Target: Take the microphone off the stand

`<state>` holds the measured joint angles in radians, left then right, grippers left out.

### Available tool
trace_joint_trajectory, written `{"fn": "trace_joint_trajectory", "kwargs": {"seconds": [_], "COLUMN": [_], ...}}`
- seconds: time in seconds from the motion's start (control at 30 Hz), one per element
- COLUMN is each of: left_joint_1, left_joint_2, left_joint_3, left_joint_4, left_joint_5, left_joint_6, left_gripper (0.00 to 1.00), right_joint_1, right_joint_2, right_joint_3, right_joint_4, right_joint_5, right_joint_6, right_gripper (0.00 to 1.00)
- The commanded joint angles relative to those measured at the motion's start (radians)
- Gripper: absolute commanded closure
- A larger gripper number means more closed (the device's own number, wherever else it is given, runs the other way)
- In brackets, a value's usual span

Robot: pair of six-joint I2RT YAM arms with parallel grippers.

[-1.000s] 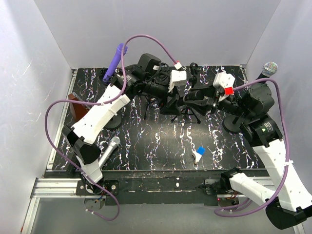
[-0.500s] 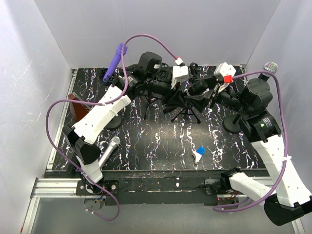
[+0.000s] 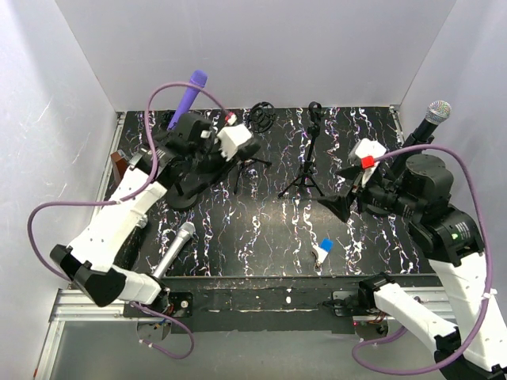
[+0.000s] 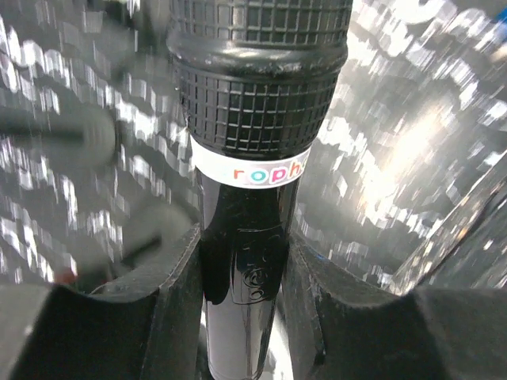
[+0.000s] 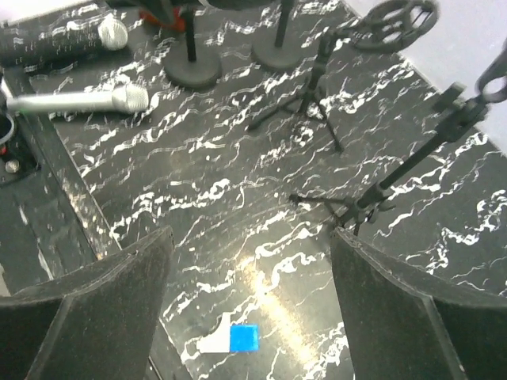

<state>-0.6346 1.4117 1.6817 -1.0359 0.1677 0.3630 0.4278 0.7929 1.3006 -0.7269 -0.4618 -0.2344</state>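
1. Black marbled tabletop [image 3: 261,229] between white walls [image 3: 261,47], from above: the left gripper [image 3: 240,148] sits at the back left, near the purple microphone [image 3: 187,96] and right beside the small tripod stand [image 3: 307,170], whose clip looks empty. The right gripper [image 3: 342,190] hangs spread wide, holding nothing.
2. Left wrist: the jaws pinch the black microphone [image 4: 257,158] on its handle, just below the mesh head, so it appears free of the stand. Best now is a firm pinch and a low, steady carry that avoids the purple one.
3. Right wrist: the spread fingers frame bare table, a blue-and-white tag [image 5: 238,339] and a silver microphone [image 5: 79,101] lying flat. The open table between the two looks like a safe landing spot, and this arm should stay back.
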Motion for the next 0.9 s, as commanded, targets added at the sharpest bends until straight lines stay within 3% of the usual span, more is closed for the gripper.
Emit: {"fn": "trace_joint_trajectory", "kwargs": {"seconds": [0.0, 0.13, 0.2, 0.47, 0.67, 0.87], "left_joint_1": [0.084, 0.183, 0.211, 0.335, 0.440, 0.549], "left_joint_2": [-0.094, -0.170, -0.227, -0.289, -0.290, -0.237], "left_joint_3": [-0.183, -0.380, -0.454, -0.652, -0.784, -0.873], "left_joint_4": [-0.205, -0.202, -0.217, -0.222, -0.100, 0.152], "left_joint_5": [-0.269, -0.384, -0.372, -0.467, -0.473, -0.521], "left_joint_6": [-0.006, 0.075, 0.166, 0.137, 0.068, 0.004], "left_gripper": [1.00, 1.00, 1.00, 1.00, 1.00, 1.00], "right_joint_1": [0.003, 0.003, 0.003, 0.003, 0.005, 0.003], "right_joint_2": [0.043, 0.071, 0.063, 0.025, 0.071, 0.058], "right_joint_3": [-0.055, -0.106, -0.135, -0.193, -0.193, -0.198], "right_joint_4": [-0.051, 0.087, 0.139, 0.261, 0.285, 0.261], "right_joint_5": [-0.055, -0.129, -0.150, -0.248, -0.178, -0.020], "right_joint_6": [-0.097, -0.011, 0.018, 0.032, 0.202, 0.129], "right_gripper": [0.14, 0.14, 0.14, 0.13, 0.16, 0.15]}}
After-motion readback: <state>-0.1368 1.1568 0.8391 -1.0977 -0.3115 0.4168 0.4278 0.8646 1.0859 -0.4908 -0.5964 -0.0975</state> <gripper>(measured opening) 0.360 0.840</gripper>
